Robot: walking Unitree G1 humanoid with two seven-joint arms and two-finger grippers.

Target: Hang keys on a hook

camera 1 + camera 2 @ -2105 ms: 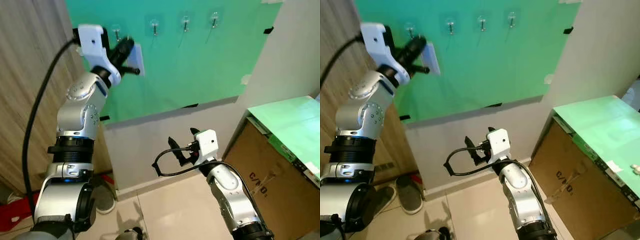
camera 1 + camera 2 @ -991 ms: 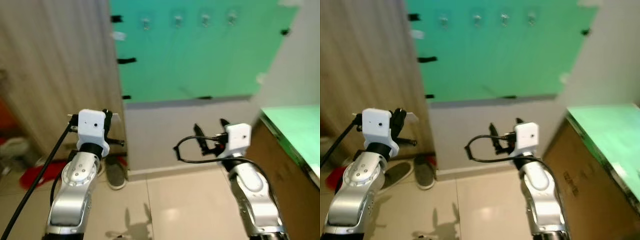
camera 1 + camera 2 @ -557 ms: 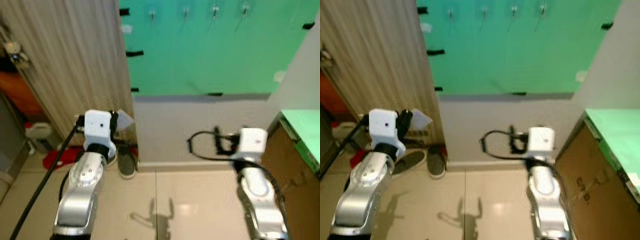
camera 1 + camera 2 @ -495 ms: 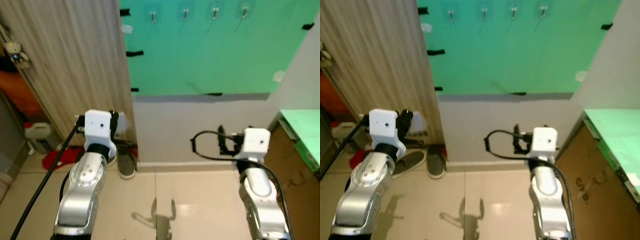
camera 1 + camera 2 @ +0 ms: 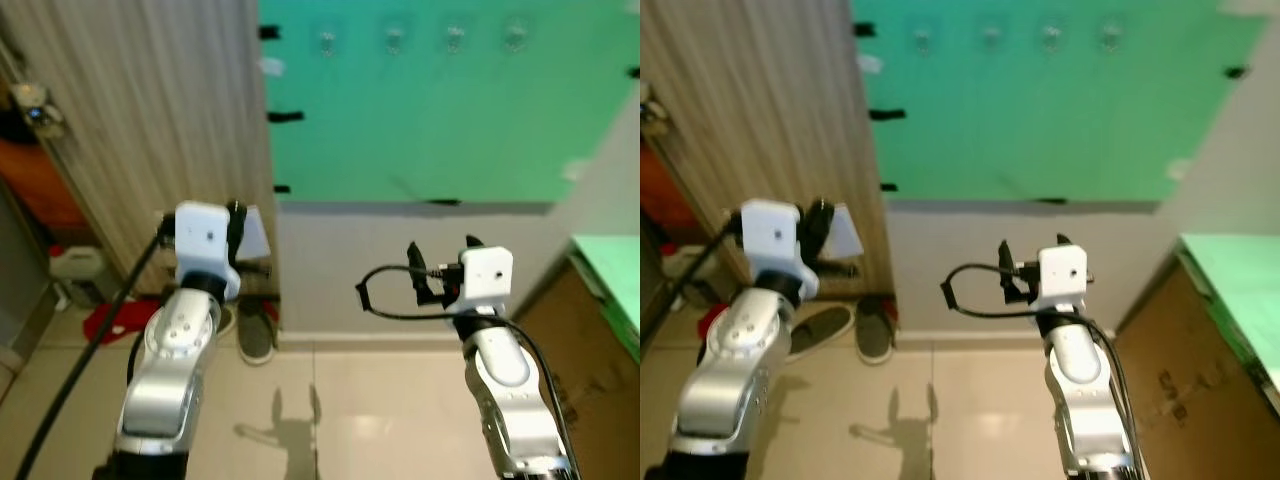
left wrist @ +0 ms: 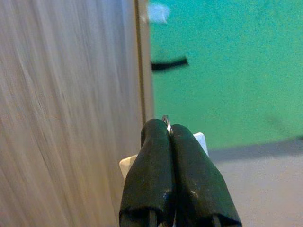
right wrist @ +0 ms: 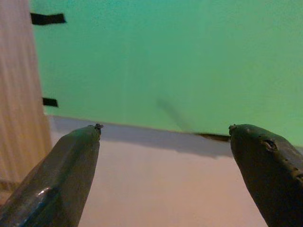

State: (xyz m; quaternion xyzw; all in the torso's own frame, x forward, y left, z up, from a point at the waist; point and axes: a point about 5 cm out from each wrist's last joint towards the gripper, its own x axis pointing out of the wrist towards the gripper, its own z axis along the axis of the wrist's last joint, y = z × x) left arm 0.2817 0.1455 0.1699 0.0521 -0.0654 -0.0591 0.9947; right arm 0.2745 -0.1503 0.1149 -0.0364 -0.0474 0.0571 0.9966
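hooks [image 5: 391,40] blurred, key ring [image 6: 166,119] mostly hidden between claw fingers [image 6: 150,170]

My two head cameras look forward and down from above the arms, both taking in the green sheet [image 5: 420,110] taped to the wall, the ribbed wooden panel [image 5: 150,120] on my left and the pale tiled floor [image 5: 960,400] (the right eye sits slightly offset). My left wrist camera peers closely along its black fingers [image 6: 173,175] toward the panel's edge and the sheet. My right wrist camera faces the sheet's lower edge between its spread fingers [image 7: 61,175].
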